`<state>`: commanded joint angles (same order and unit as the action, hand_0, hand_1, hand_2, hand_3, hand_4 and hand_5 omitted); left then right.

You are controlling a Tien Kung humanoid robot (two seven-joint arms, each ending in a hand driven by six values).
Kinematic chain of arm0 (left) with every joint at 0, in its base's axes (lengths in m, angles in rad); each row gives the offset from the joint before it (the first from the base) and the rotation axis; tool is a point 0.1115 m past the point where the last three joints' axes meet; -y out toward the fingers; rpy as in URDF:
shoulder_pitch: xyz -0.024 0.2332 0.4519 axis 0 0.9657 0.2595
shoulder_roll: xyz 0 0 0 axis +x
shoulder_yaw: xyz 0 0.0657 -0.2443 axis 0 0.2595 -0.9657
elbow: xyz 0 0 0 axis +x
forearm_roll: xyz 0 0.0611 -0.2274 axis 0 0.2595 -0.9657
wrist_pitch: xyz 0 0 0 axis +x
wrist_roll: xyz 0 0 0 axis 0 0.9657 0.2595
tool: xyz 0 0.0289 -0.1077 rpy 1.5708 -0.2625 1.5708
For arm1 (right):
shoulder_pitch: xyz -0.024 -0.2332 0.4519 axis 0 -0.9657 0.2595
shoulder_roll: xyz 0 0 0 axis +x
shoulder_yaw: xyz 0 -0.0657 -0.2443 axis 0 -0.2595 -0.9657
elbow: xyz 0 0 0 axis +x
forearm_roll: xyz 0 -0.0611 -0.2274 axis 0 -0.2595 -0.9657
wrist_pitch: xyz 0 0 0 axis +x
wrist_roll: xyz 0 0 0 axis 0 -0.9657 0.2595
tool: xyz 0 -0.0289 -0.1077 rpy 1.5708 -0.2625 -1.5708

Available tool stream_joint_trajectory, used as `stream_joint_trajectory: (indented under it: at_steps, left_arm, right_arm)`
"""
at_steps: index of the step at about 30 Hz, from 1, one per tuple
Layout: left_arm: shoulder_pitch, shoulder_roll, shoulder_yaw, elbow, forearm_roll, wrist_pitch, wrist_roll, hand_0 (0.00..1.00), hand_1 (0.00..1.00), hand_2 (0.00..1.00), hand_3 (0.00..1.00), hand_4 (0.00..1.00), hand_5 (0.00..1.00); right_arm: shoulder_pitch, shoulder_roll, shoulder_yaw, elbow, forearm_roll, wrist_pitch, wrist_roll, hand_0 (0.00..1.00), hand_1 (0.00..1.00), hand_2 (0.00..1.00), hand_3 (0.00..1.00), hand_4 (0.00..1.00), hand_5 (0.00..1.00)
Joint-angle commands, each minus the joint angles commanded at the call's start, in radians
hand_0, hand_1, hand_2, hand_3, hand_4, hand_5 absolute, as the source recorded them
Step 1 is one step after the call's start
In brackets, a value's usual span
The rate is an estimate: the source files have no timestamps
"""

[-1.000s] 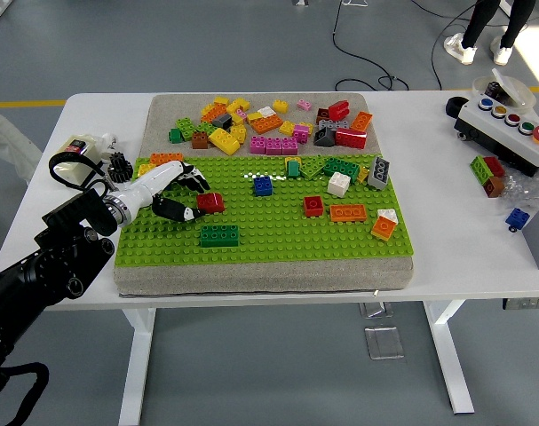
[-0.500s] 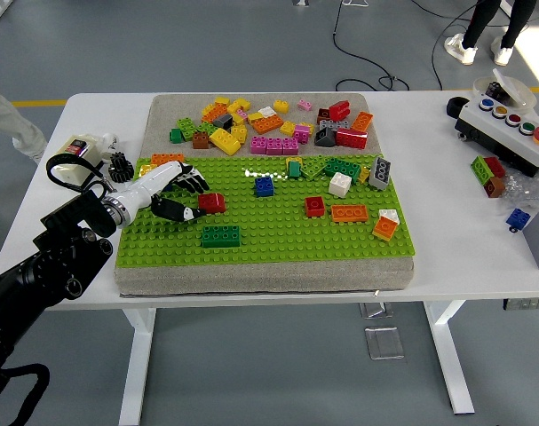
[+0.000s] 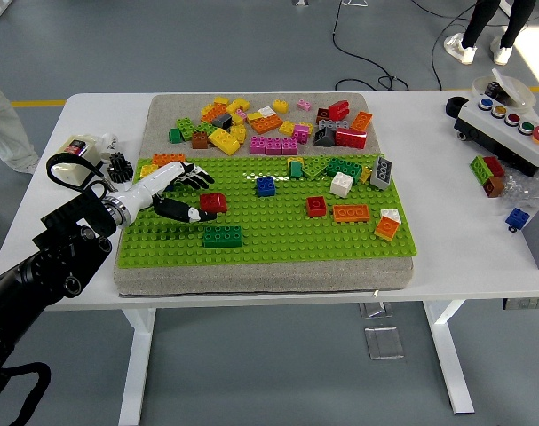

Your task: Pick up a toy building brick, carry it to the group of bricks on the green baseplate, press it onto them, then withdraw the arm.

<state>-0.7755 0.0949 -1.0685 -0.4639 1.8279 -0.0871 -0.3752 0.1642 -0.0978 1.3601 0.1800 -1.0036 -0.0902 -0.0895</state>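
White desk (image 3: 447,257) on a grey floor; button box (image 3: 509,129) with coloured buttons at the right edge. Small white device (image 3: 84,144) at the left edge; a person's legs (image 3: 487,27) stand at top right by black cables (image 3: 367,49).

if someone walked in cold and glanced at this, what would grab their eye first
Most likely the bright green baseplate filling the middle of the white table, with a jumble of colourful loose bricks heaped on the grey mat behind it. Next, the robot's left hand reaching in from the left, its fingers around a red brick near the plate's left side, just above a dark green brick.
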Motion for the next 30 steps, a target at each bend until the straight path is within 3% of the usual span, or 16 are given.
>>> stream_joint_trajectory:
  at_steps: [19,20,25,26,30]
  left_arm:
    - [-0.002,-0.014,0.050,0.012,0.031,0.085,-0.026,0.740,0.714,0.686,0.673,0.998,0.238]
    - [-0.002,-0.015,0.051,0.012,0.031,0.089,-0.028,0.736,0.713,0.648,0.629,0.998,0.186]
    - [0.000,-0.019,0.057,0.016,0.034,0.112,-0.036,0.736,0.713,0.648,0.629,0.998,0.186]
    - [0.000,-0.020,0.057,0.017,0.035,0.116,-0.037,0.729,0.703,0.614,0.600,0.973,0.085]
    - [0.001,-0.021,0.060,0.021,0.035,0.128,-0.039,0.729,0.703,0.614,0.600,0.973,0.085]
  right_arm:
    - [0.000,0.001,-0.009,0.000,0.003,0.000,-0.004,0.754,0.675,0.721,0.637,0.907,0.502]
    - [0.001,0.002,-0.010,0.000,0.003,0.000,-0.003,0.754,0.674,0.721,0.637,0.908,0.501]
    - [0.000,0.003,-0.012,0.000,0.002,0.000,-0.004,0.754,0.674,0.721,0.637,0.908,0.501]
    - [0.000,0.003,-0.012,0.000,0.002,0.001,-0.005,0.754,0.675,0.721,0.638,0.908,0.501]
    - [0.000,0.002,-0.013,0.000,0.003,0.001,-0.005,0.754,0.675,0.721,0.638,0.908,0.501]
